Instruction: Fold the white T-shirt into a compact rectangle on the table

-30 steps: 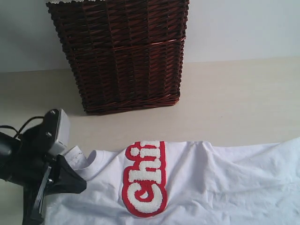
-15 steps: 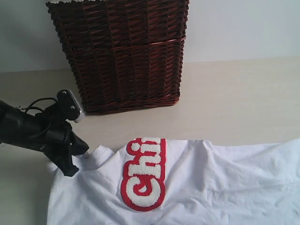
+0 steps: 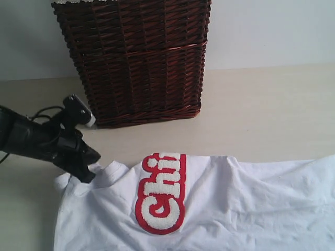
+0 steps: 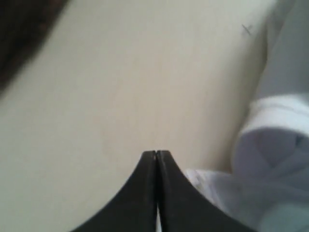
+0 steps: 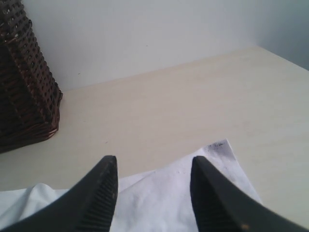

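White T-shirt (image 3: 235, 204) lies spread flat on the bench (image 3: 261, 110), along its near side, and runs out of the exterior view below and to the right. Red-outlined fuzzy letters (image 3: 161, 201) face up, turned sideways. Dark wicker basket (image 3: 138, 57) stands at the bench's far edge, near the wall, apart from the shirt.

My left hand (image 4: 156, 154) is low at the shirt's collar end, jaws pressed fully together. Its tips touch the bunched cloth there. I cannot tell whether any cloth is pinched between them.

My right hand (image 5: 153, 188) is about half open with nothing between the fingers. It hangs over a shirt corner lying on the bare bench. It does not show in the exterior view.
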Motion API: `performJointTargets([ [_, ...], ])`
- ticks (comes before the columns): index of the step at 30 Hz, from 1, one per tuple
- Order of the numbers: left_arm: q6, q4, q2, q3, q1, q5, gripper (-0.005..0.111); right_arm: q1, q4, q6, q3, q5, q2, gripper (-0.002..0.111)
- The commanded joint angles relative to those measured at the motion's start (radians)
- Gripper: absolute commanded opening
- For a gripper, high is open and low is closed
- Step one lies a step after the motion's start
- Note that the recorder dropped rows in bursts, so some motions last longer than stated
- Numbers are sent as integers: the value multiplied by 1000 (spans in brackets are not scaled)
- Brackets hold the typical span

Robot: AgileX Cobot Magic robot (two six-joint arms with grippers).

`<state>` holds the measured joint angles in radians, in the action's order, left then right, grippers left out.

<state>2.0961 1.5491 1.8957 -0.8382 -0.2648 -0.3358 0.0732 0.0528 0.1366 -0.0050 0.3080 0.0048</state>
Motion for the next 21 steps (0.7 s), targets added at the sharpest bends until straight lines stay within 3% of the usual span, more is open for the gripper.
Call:
performJointTargets([
  [1, -6, 10, -113, -38, 7, -42, 0, -3, -2, -8, 5, -11, -5, 46],
  [3, -13, -61, -148, -18, 7, -208, 0, -3, -2, -8, 5, -11, -5, 46],
  [6, 1, -241, -139, 23, -11, -561, 0, -3, -2, -8, 5, -11, -5, 46],
  [7, 1, -284, -124, 34, -26, -601, 0, -3, -2, -8, 5, -11, -5, 46],
  [9, 1, -368, -79, 58, -63, -546, 0, -3, -2, -8, 5, -11, -5, 46],
  [12, 1, -368, -19, 73, -90, -342, 0, -3, -6, -8, 5, -11, -5, 46],
  [21, 1, -305, 48, 26, -89, 65, 0, -3, -6, -8, 5, -11, -5, 46],
])
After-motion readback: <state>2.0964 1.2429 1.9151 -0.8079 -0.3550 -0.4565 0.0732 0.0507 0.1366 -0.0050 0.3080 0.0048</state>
